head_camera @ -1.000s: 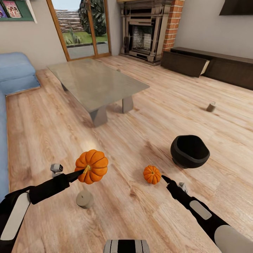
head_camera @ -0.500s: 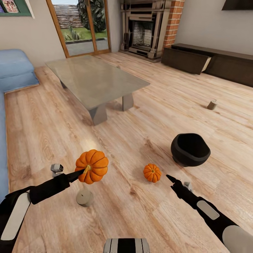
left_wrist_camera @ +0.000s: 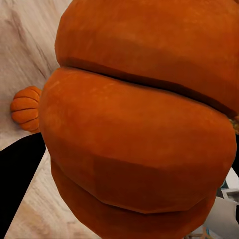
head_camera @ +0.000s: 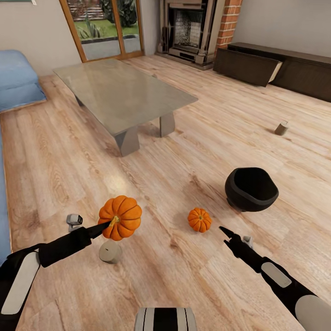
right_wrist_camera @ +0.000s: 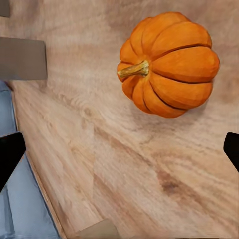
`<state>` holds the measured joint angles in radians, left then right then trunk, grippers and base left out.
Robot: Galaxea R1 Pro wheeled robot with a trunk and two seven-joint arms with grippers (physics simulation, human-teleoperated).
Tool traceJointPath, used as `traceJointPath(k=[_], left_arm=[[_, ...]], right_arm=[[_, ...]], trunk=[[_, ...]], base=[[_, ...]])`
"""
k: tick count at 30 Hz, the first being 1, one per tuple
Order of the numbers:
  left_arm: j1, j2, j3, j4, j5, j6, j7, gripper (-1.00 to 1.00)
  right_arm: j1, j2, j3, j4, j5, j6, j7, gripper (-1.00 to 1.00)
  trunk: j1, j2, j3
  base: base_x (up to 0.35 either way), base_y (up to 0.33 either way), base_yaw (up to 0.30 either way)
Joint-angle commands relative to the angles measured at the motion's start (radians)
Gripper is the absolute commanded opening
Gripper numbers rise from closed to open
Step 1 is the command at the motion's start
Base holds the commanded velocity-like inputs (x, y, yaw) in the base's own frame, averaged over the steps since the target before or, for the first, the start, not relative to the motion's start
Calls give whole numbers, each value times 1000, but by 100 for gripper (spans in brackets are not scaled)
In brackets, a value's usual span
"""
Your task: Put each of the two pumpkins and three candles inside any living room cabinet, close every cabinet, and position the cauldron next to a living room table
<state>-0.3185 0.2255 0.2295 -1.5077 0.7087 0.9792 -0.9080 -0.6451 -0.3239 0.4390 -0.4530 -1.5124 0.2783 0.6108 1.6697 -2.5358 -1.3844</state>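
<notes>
Pumpkins come first in the head view. The bigger pumpkin (head_camera: 120, 217) sits at about 8 o'clock, off the floor, pinched at its stem end by the left gripper (head_camera: 106, 225). The small pumpkin (head_camera: 199, 219) rests on the plank floor (head_camera: 184, 280) near 5 o'clock. The right gripper (head_camera: 224, 231) hovers just beside it, not touching. A stubby candle (head_camera: 110, 251) stands on the floor directly under the held pumpkin, and a second candle (head_camera: 281, 128) stands far off at 2 o'clock. The black cauldron (head_camera: 251, 188) sits on the floor at 4 o'clock, near the small pumpkin. The coffee table (head_camera: 124, 94) fills 11 o'clock, and the dark cabinet (head_camera: 276, 69), one front panel tilted open, runs along the wall at 1 o'clock.

In the left wrist view, deep orange ribs of the held pumpkin (left_wrist_camera: 139, 124) crowd the lens, smooth and waxy, with the small pumpkin (left_wrist_camera: 26, 108) beyond.

In the right wrist view, the small pumpkin (right_wrist_camera: 169, 64) sits upright, tan stem pointing up. Black fingertips (right_wrist_camera: 10, 154) stand spread wide at either edge, with nothing between them.

The grip on the big one looks shallow and taken near the stem. My guess is that a jolt while driving could let it swing or drop onto the candle below. Closing on the small, round pumpkin off-centre could roll it towards the cauldron.
</notes>
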Motion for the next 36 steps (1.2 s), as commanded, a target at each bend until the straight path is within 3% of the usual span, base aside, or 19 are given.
traceJointPath(k=[1,5,22,36], left_arm=[[-1,0,1,0,3,6,-3,-100],[-1,0,1,0,2,6,-3,-100],[-1,-2,1,0,1,6,-2,-100],[0,0,1,-1,1,6,-3,-100]], right_arm=[[-1,-3,5,0,-12,12,13,100],[-1,-13,6,0,-37,27,31,100],[-1,-17,4,3,-48,29,33,100],[-1,-17,4,4,-46,23,24,100]], trunk=[[0,0,-1],[0,0,-1],[7,-4,-66],[7,-4,-66]], base=[[0,0,0],[0,0,0],[0,0,0],[47,0,0]])
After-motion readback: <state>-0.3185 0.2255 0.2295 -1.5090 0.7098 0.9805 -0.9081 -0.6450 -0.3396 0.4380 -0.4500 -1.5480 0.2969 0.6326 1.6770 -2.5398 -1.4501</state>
